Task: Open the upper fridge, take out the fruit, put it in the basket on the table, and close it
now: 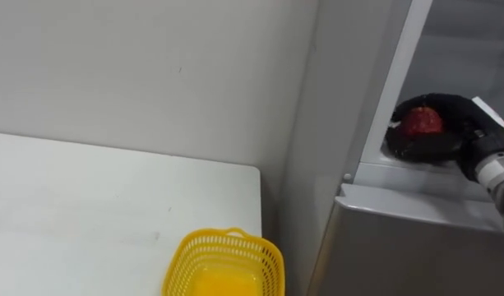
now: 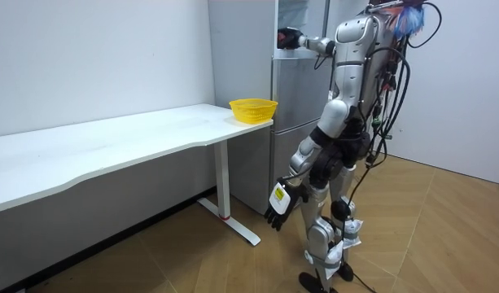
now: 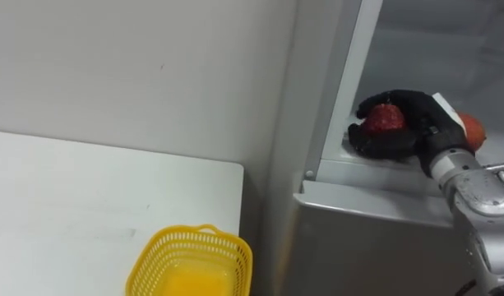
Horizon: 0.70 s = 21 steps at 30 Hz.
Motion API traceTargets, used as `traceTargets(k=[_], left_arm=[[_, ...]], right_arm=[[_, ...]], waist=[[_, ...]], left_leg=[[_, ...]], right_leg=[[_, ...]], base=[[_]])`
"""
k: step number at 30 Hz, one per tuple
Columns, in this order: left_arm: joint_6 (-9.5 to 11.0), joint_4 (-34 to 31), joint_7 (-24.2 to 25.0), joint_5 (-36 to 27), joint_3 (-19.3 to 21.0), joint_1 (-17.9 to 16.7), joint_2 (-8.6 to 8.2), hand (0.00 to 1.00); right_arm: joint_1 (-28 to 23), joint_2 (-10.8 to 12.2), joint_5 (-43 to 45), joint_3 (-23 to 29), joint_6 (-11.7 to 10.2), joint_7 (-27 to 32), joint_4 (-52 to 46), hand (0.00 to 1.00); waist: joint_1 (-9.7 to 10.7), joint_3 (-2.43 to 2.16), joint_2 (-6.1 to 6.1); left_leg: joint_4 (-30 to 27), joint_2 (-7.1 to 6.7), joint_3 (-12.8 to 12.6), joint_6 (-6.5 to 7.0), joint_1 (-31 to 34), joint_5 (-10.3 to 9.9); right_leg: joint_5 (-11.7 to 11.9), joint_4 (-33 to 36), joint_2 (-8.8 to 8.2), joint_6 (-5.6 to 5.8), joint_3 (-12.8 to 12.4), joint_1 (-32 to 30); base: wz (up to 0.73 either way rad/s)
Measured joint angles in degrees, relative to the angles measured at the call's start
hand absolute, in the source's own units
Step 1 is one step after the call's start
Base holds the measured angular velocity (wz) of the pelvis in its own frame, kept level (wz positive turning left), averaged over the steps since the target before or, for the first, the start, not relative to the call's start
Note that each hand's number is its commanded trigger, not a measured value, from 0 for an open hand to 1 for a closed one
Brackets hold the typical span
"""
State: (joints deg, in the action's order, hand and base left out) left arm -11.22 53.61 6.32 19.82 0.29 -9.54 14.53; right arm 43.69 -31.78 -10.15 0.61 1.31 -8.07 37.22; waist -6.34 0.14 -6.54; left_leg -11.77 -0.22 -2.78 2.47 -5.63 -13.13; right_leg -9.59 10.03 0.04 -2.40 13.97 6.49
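Right hand (image 3: 399,145) reaches into the upper fridge (image 3: 375,175), fingers curled round a red fruit (image 3: 385,120) at its near edge — presumably gripped for lifting out — left hand (image 2: 279,203) hanging slack-fingered by the thigh.

Right arm reaches forward, right hand (image 3: 420,115) curled round a red fruit (image 3: 385,120); left hand (image 2: 278,214) hangs low, fingers relaxed.

Eye views: from head, close, angled down at table (image 1: 87,205) corner, basket (image 1: 188,256), fridge (image 1: 399,247) opening. Room view: farther off, facing robot's side; shares same table, basket, fridge.
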Motion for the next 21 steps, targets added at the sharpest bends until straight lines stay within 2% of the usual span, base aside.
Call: traceTargets(k=[14, 18, 21], left_arm=[[1.2, 0.3, -2.7, 0.0, -1.7, -0.2, -0.03, 0.00], [1.2, 0.4, -3.6, -0.1, -1.8, -0.3, -0.51, 0.00], [1.4, 0.4, -3.7, 0.0, -1.8, -0.5, -1.17, 0.00]], right_arm=[[-6.2, 1.0, 6.0, -1.1, 0.0, 6.4, -14.0, 1.00], [-9.4, 3.1, 8.1, -0.6, 0.1, 10.0, -19.3, 1.00], [-11.2, 4.7, 12.2, -0.3, 0.6, 12.0, -23.2, 1.00]], waist=[[0.0, -0.09, 0.41], [-0.1, -0.20, 0.66], [0.2, -0.40, 1.43]], left_leg=[[0.5, 0.29, -0.9, -0.19, -0.1, 0.1], [0.5, 0.34, -1.3, -0.27, 0.0, 0.0], [0.5, 0.37, -1.7, -0.26, 0.0, 0.0]], right_leg=[[0.0, -0.2, 0.25, 0.00, -0.1, -0.6], [0.0, -0.2, 0.33, -0.01, -0.5, -0.7], [0.1, -0.2, 0.39, -0.10, -1.1, -0.8]], base=[[-0.03], [-0.05], [-0.07]])
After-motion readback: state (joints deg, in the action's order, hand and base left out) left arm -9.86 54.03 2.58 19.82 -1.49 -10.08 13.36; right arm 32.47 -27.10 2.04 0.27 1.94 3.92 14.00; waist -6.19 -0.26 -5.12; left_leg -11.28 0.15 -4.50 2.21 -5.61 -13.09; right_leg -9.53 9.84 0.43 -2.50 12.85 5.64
